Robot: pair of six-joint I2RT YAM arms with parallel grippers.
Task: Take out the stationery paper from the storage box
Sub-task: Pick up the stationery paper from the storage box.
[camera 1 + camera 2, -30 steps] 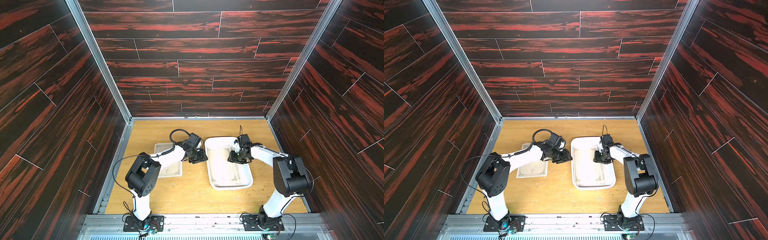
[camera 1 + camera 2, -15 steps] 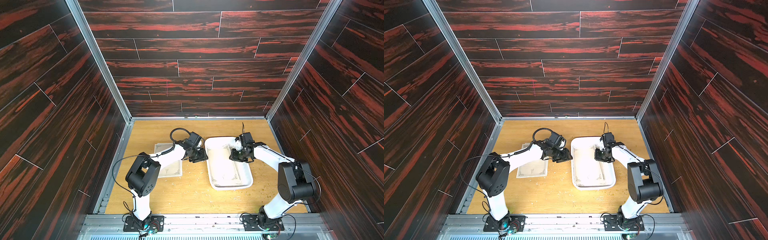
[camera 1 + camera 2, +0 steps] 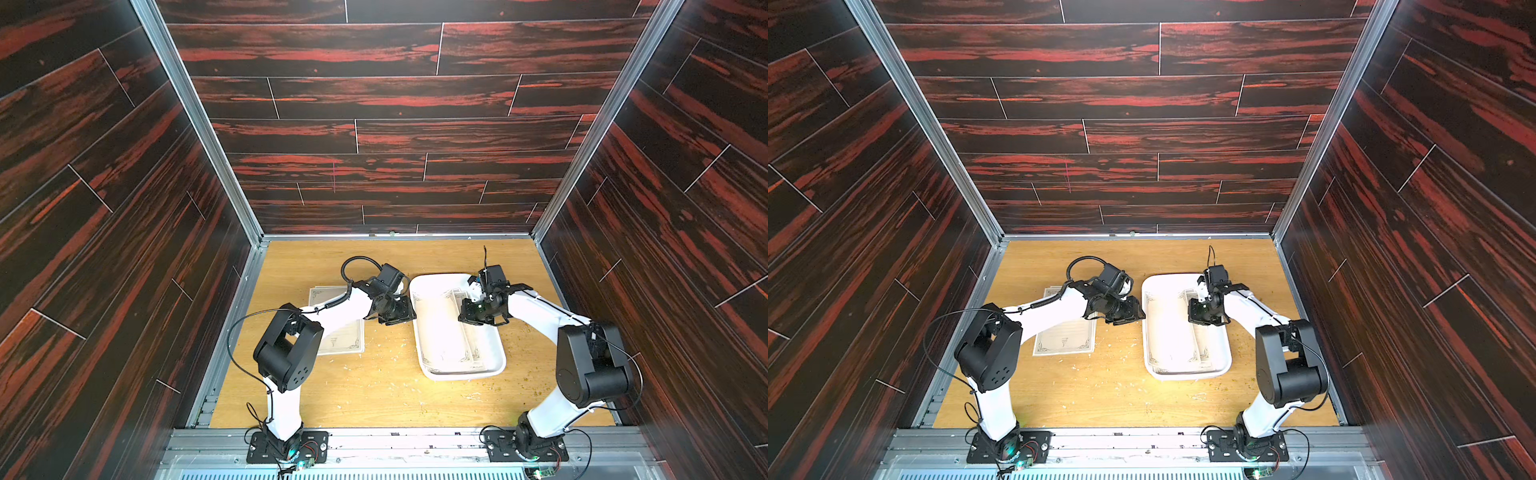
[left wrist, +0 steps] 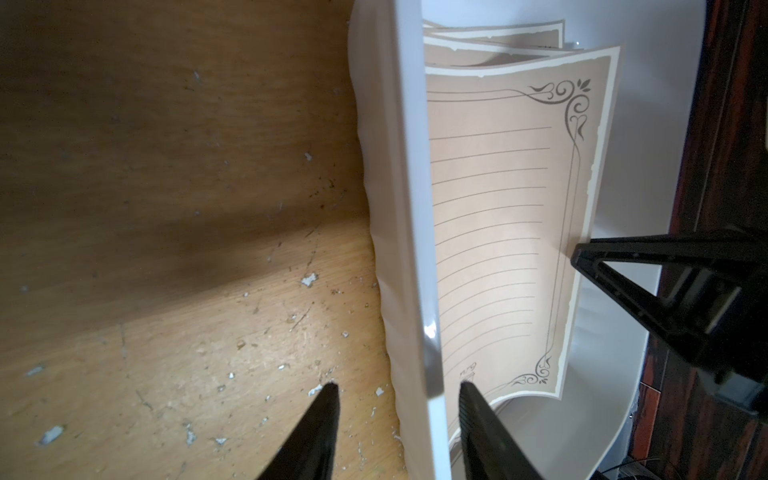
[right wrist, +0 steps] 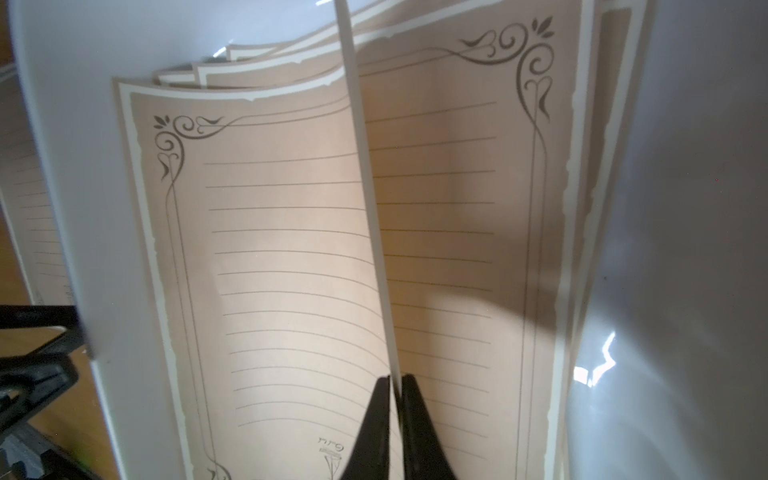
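So the right fingers were pressed together on the raised long edge of the top sheet of stationery paper, nothing else between them, and that sheet bowed up off the pile like a half-turned page. Made sense to me: a thin sheet lying flat gives you nothing to grab, so you take an edge and pinch it. Under it several more sheets lay fanned in the storage box, so the paper was mostly inside the box, with just that one sheet partly lifted. The left fingers were spread, straddling the box's wall, one tip outside over the bench and one inside, and I couldn't see either one actually squeezing it. My guess is they sat there to keep the light box from sliding or tipping once the sheet gets pulled. In both top views the right fingers hung just toward 1 o'clock from the box's middle and the left ones sat at its 9 o'clock wall. The box was at about 3 o'clock on the bench, and a few loose sheets lay flat at 9 o'clock, partly under the left arm, probably the drop spot. Risk I'd flag: two sheets lifting together, or the edge slipping out.
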